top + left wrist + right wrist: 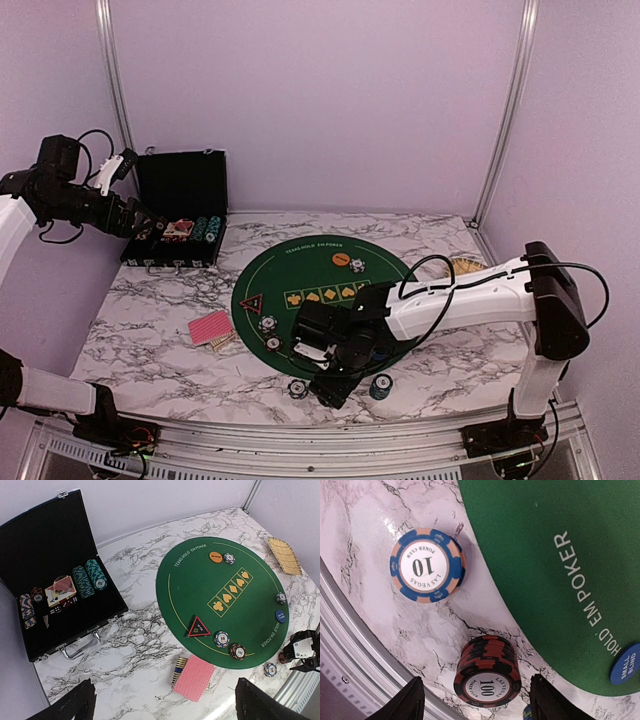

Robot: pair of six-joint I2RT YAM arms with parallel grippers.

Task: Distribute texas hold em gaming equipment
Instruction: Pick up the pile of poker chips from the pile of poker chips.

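Occlusion: in the top view the right gripper (476,679) covers the black-red chip stack (488,686); the wrist view shows that stack on the marble table (360,525), just off the green mat (530,545), between jaws standing apart, clear of it on both sides; the blue button (625,664) is cut off at the frame edge; a blue-edged object (526,713) beside one finger is too cropped to identify; a blue 10 chip (427,565) lies nearby. The left gripper (164,681) hangs spread wide and empty; teal chips (87,580) stand in the black case (50,545); red-backed cards (196,679) lie beside the mat; triangle marker (199,627) and orange button (215,557) rest on it; in the top view the right arm (470,298) partly hides the tan slatted piece (284,555).
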